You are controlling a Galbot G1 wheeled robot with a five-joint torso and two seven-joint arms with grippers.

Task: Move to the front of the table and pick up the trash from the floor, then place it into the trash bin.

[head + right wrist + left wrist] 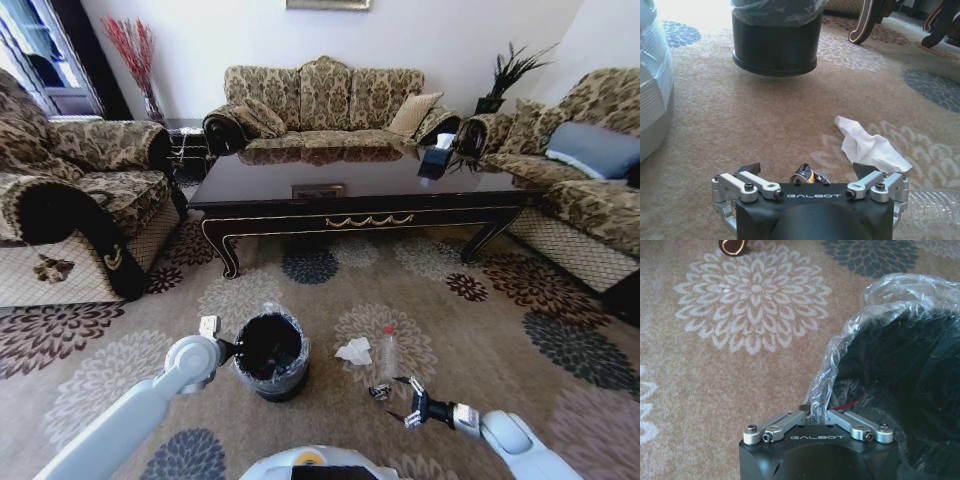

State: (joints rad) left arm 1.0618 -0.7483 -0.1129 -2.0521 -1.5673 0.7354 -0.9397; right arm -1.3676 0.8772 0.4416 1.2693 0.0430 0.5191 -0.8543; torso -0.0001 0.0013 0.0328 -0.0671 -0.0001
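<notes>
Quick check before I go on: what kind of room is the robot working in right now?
Most likely a home living room: patterned sofas ring a dark coffee table on floral carpet. Trash bin, paper wad and bottle sit on the floor.

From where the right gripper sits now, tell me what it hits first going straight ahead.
Likely the small crushed dark drink can, on the carpet just ahead between the right gripper's open fingers. The white paper wad lies beyond, off to one side.

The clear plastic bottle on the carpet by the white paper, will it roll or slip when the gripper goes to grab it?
The bottle lies on its side, so a nudge would probably roll it. It looks empty, so likely light and crushable. Its smooth clear wall may slip.
</notes>
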